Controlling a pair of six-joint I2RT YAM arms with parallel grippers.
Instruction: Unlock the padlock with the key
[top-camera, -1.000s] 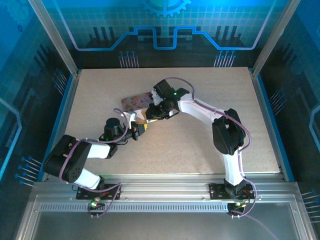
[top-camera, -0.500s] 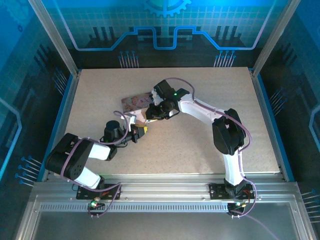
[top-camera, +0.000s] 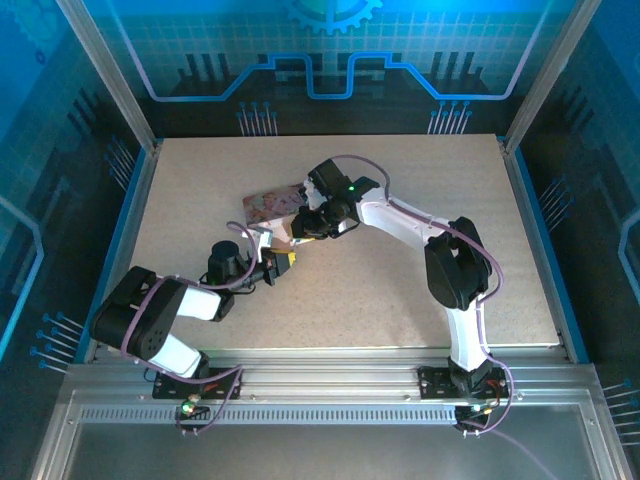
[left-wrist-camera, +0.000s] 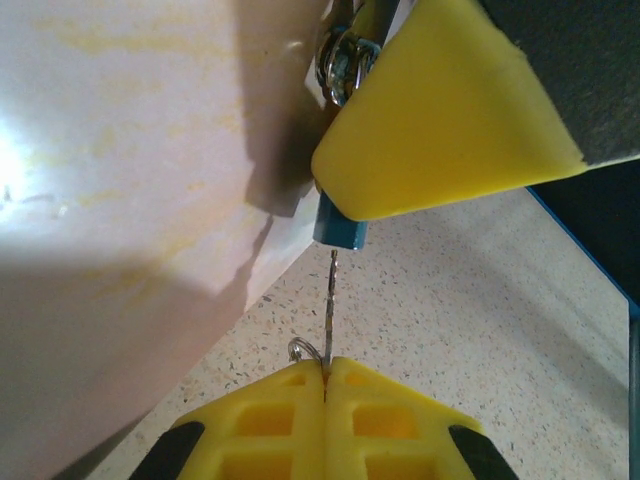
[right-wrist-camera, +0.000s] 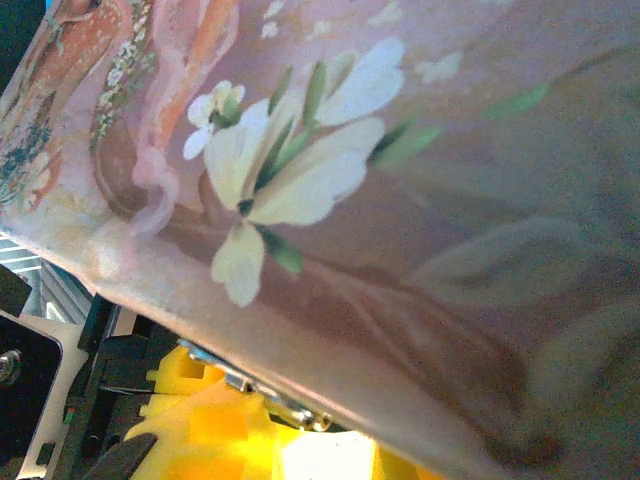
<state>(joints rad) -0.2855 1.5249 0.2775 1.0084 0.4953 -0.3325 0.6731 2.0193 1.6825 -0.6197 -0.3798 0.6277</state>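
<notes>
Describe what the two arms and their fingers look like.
Both the left arm and right arm have white links, bulky black joints and a lilac cable looped alongside. A green light glows near the right wrist. The left fingers are yellow with square recesses; the right finger is smooth yellow.

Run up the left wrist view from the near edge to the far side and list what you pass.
left gripper, shut on the key → key, its thin shaft pointing away → blue padlock, right at the key's tip → right gripper's yellow fingertip, above the padlock.
</notes>
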